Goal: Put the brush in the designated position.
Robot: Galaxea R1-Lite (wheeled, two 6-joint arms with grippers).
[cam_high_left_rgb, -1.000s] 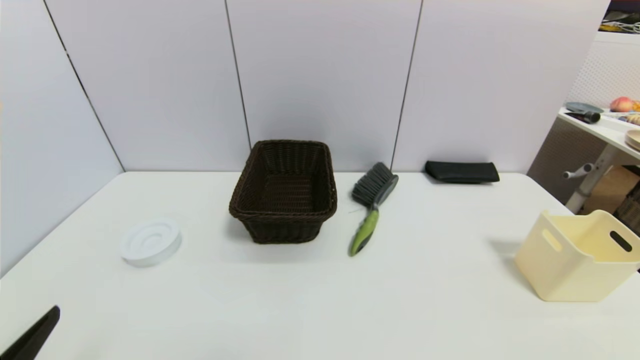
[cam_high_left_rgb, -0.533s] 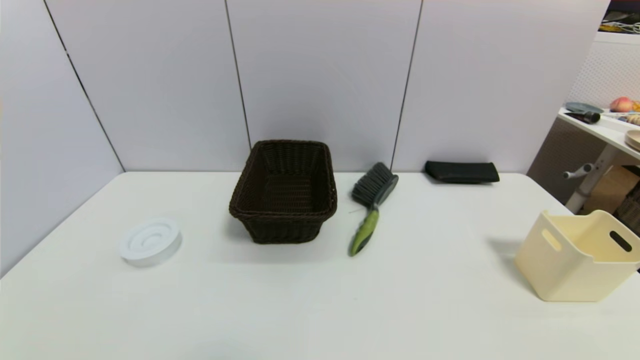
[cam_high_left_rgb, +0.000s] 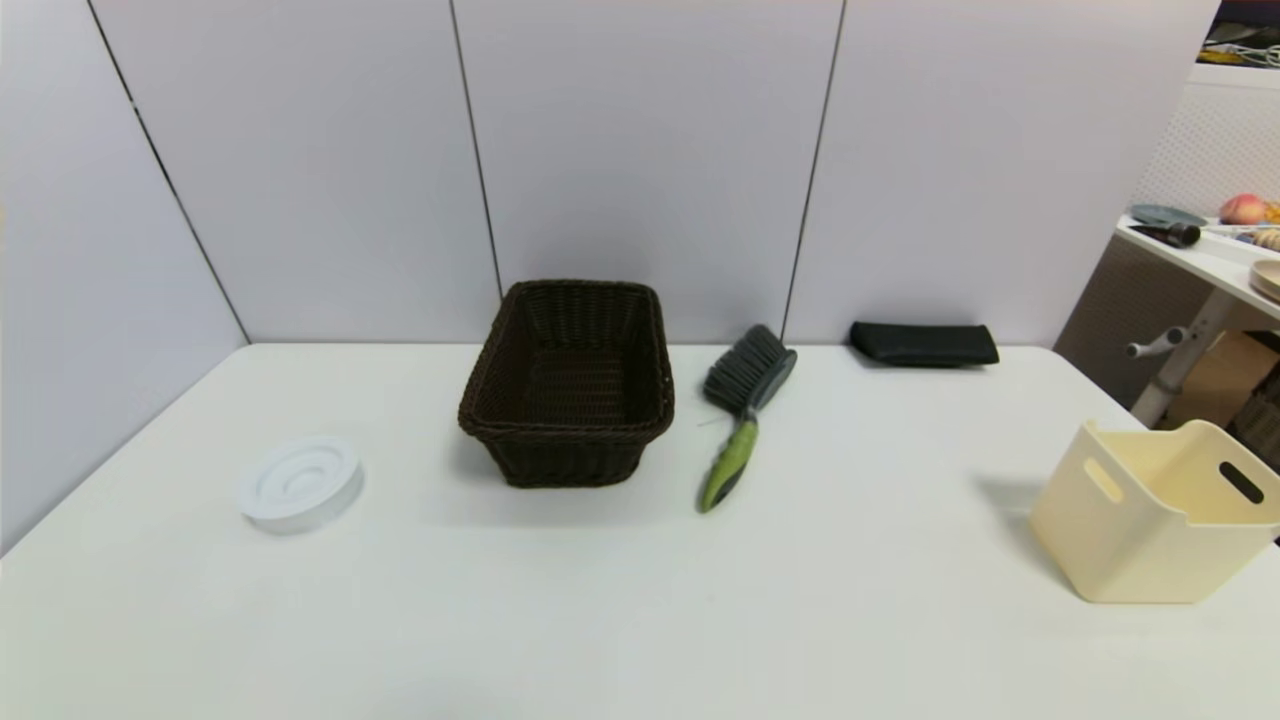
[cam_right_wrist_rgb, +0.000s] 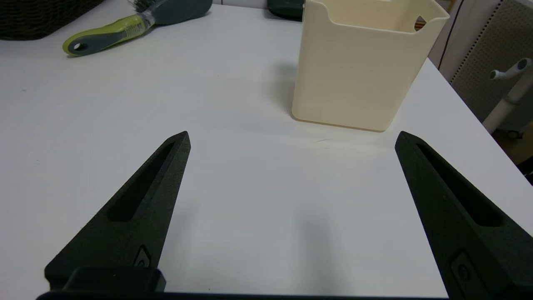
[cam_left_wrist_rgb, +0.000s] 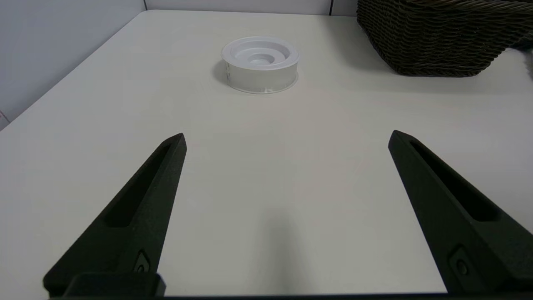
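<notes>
Brush (cam_high_left_rgb: 740,425) bristles seemingly cropped in right wrist view; both pincers gape wide, empty.

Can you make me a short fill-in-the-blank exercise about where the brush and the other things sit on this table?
1. The brush lies on the white table just right of the dark wicker ____.
2. Its handle is lime ____ in colour.
3. The cream bin stands near the table's ____ edge.
4. The left gripper and the right gripper both have their fingers ____, holding nothing.

Missing words: basket; green; right; open
</notes>
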